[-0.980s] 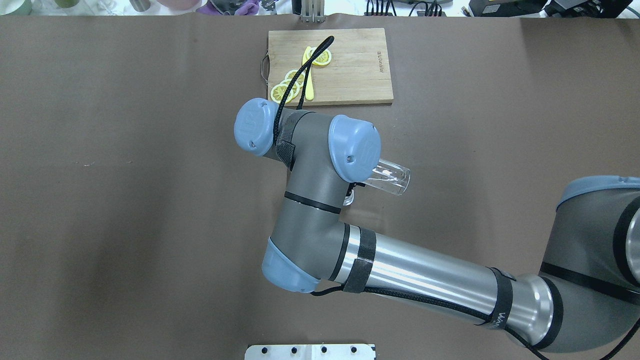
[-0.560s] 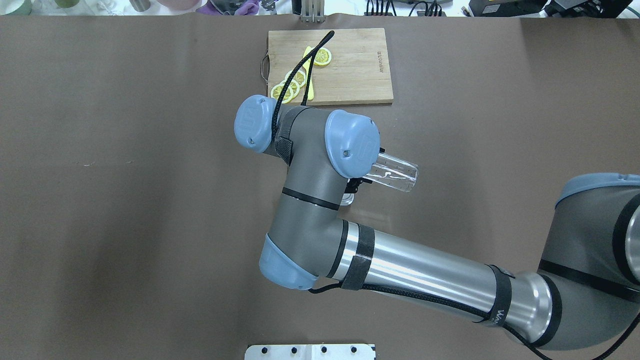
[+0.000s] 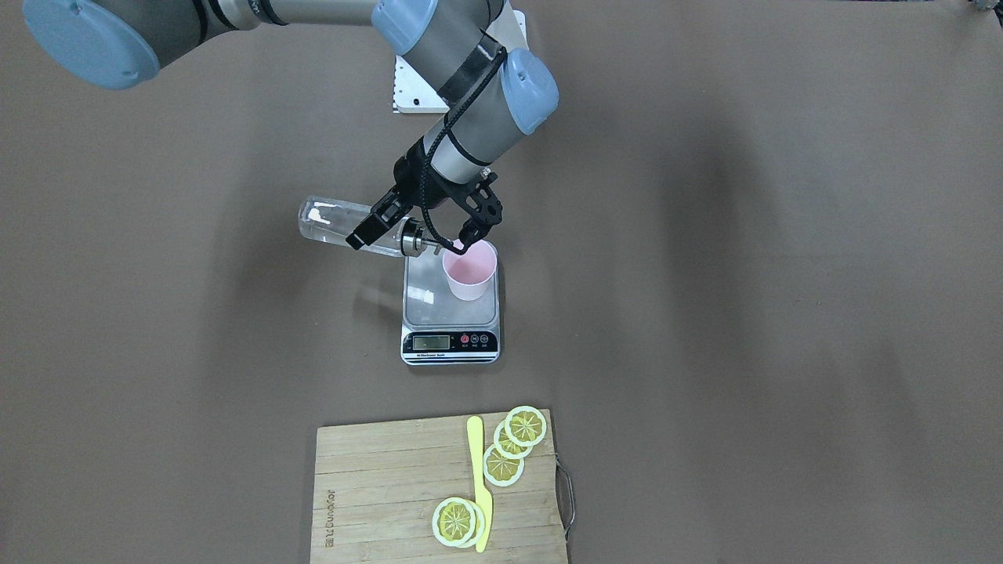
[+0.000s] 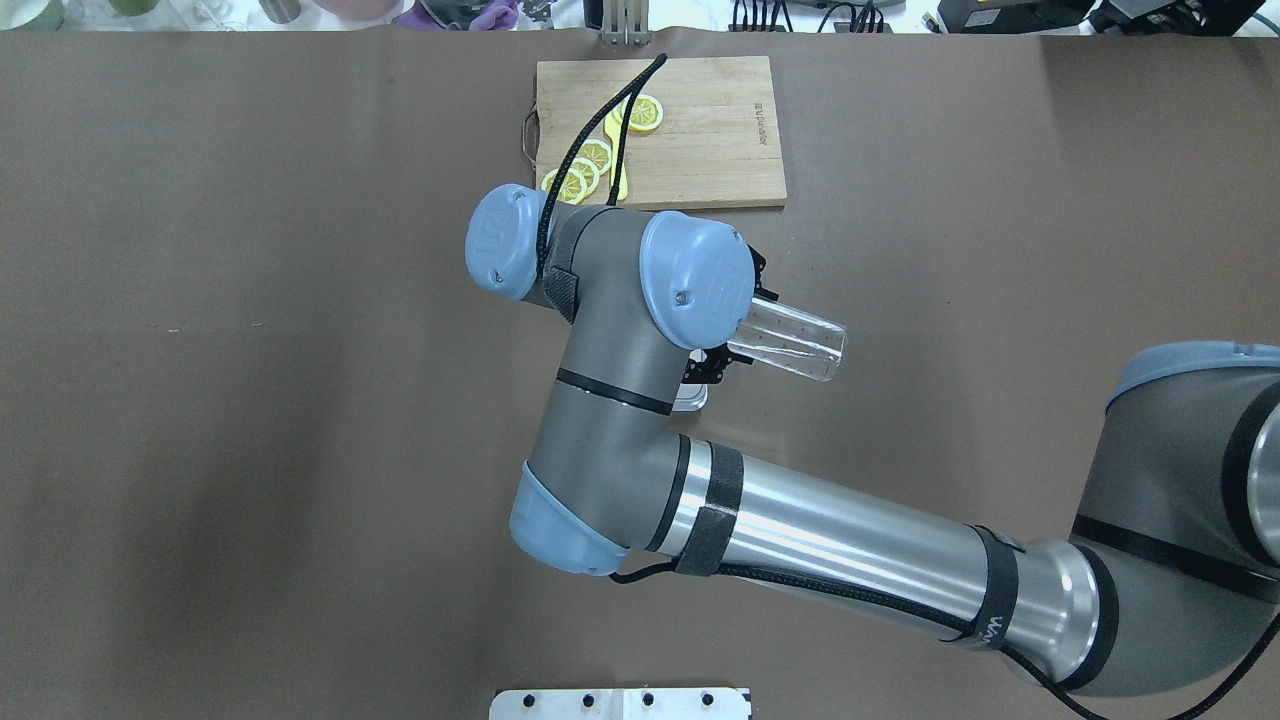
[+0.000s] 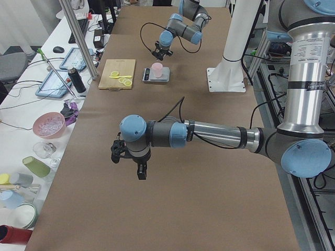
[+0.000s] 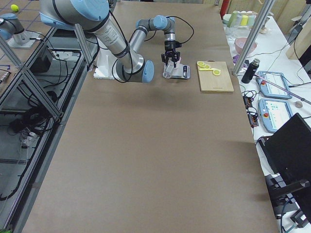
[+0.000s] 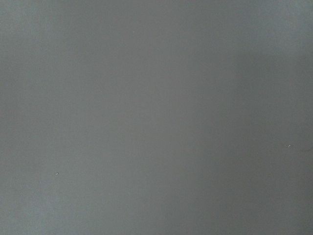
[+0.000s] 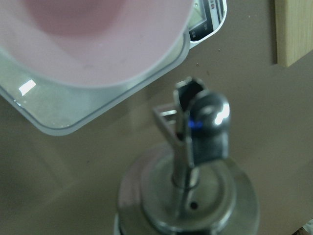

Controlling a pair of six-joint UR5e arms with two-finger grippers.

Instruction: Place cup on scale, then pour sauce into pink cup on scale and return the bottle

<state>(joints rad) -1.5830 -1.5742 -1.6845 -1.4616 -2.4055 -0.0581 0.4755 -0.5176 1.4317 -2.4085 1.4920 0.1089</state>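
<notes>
Right arm (image 4: 820,535): I have it reached over the middle of the table (image 4: 250,400), forearm low, wrist folded over.
Right gripper (image 3: 411,235): fingers clamped on the neck of the bottle (image 3: 329,221), carrying it tipped close to level.
Left arm (image 5: 214,135): stretched out level, well apart from the right.
Left gripper (image 5: 128,163): pointing down, off the surface; from here I cannot tell how its fingers stand.

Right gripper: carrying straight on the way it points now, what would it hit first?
Probably the bare table beside the scale: the right gripper, shut on the tilted bottle, points down and away from the scale. Depth is unclear.
</notes>
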